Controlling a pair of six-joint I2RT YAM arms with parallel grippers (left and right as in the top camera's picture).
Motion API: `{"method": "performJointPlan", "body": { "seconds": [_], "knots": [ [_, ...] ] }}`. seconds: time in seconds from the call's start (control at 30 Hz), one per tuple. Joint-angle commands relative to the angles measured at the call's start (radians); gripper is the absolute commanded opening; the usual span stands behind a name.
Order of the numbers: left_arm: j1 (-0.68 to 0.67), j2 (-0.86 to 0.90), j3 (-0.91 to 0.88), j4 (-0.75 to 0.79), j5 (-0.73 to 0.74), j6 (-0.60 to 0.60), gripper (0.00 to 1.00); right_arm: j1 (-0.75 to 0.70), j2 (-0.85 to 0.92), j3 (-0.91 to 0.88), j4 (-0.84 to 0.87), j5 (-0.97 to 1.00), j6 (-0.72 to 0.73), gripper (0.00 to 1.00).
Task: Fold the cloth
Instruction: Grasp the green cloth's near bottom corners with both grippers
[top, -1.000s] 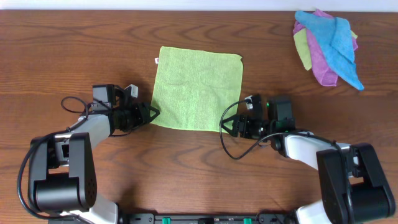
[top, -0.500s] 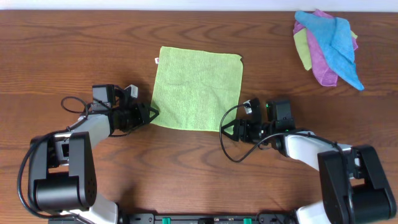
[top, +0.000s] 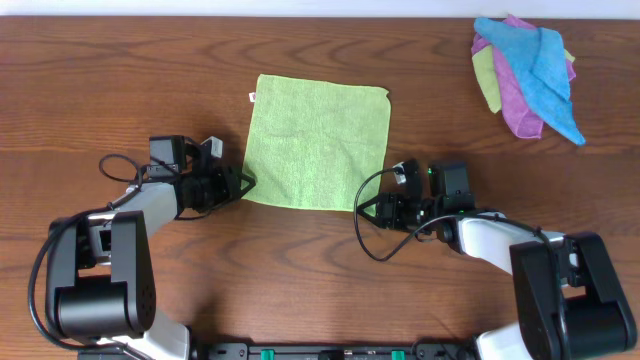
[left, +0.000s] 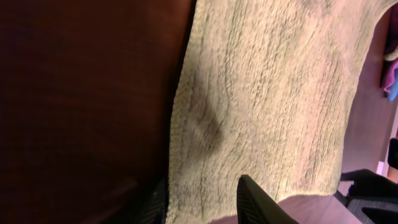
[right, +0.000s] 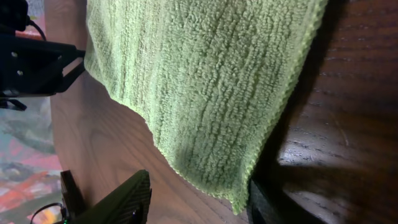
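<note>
Your left claw (top: 246, 184) and right claw (top: 364, 207) stand wide, each straddling a corner of the cloth (top: 318, 140); a blue-and-purple heap (top: 530, 75) lies well beyond your right claw

Both wrist views cut the cloth (left: 267, 93) off at their top edges. Beside its near corners, the fingers of the left gripper (left: 202, 199) and right gripper (right: 196, 196) are cropped by the bottom edge. Overhead, the cloth's white tag (top: 252, 97) is too small to read.

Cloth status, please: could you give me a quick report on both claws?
Left claw open at near-left corner. Right claw open at near-right corner. Cloth flat, unfolded. Spare cloths piled clear, far right.
</note>
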Motion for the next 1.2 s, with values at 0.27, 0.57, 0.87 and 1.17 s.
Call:
{"method": "performJointPlan", "body": {
  "seconds": [0.27,0.57,0.87,1.17],
  "knots": [
    [-0.011,0.057,-0.043,-0.098,-0.109,0.051,0.37,-0.001,0.071,-0.062,-0.04,0.188,0.017,0.52],
    [-0.01,0.057,-0.043,-0.076,-0.129,0.047,0.23,-0.001,0.071,-0.062,-0.037,0.191,0.021,0.16],
    [-0.01,0.057,-0.043,-0.048,-0.116,0.035,0.06,-0.003,0.071,-0.029,-0.031,0.19,0.025,0.02],
    [-0.01,0.056,0.021,-0.071,-0.017,0.031,0.06,-0.003,0.067,0.088,-0.171,0.155,0.002,0.01]
  ]
}}
